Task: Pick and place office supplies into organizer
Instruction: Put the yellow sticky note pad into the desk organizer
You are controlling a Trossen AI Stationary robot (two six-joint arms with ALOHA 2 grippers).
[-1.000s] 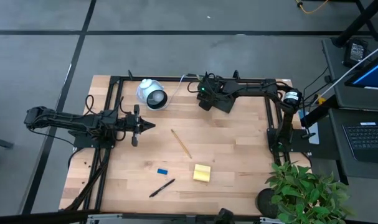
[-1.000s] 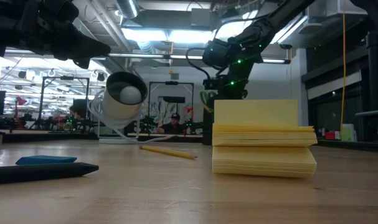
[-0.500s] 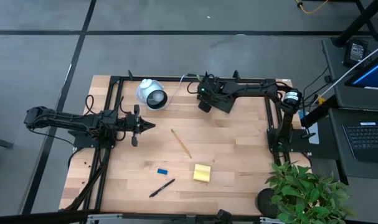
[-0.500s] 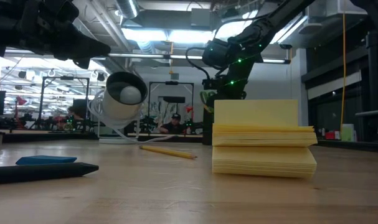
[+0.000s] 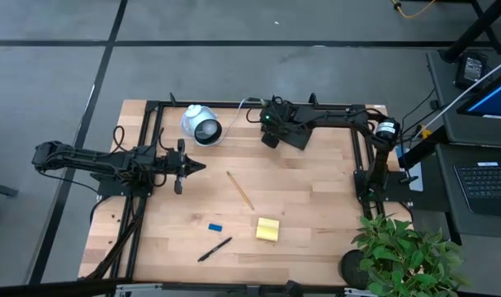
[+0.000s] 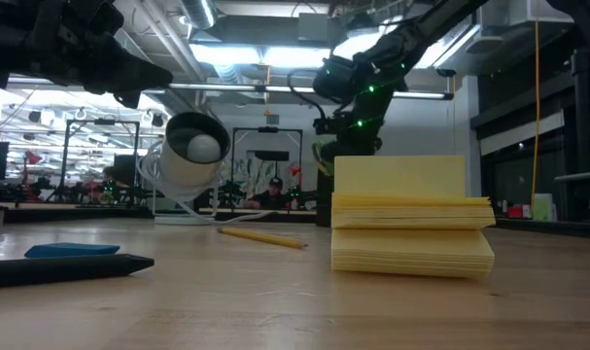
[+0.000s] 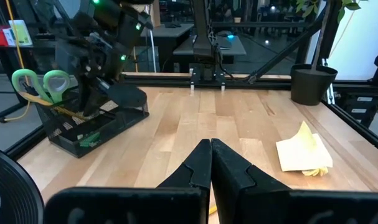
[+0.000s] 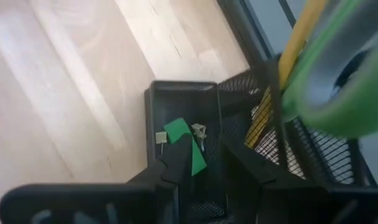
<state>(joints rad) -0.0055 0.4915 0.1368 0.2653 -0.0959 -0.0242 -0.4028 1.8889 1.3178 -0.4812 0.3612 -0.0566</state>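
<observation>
Worktop point(image 5: 308, 214): wooden, both arms over it.
Right end effector point(image 5: 269, 132) sits at the far edge, directly above the black mesh organizer point(image 7: 83, 127); fingers a narrow gap apart, gripping nothing that I can tell. Just below it, 1 organizer compartment holds a green scrap and a small metal clip. Green-handled scissors point(image 7: 42, 84) and a yellow pencil point(image 8: 282, 74) stand upright in the organizer's taller section, just beside the end effector.
Left end effector point(image 5: 192, 167) hovers over the left-middle worktop, fingers pressed together, empty.
White round device point(image 5: 201, 126) is near the left end effector, toward the far edge.
Sticky-note pad point(image 5: 267, 229) lies well apart from both end effectors, near edge.
Loose pencil point(image 5: 240, 190) lies between left end effector and pad.
Black pen point(image 5: 215, 249) and blue eraser point(image 5: 215, 226) lie just beside each other, left of the pad.
</observation>
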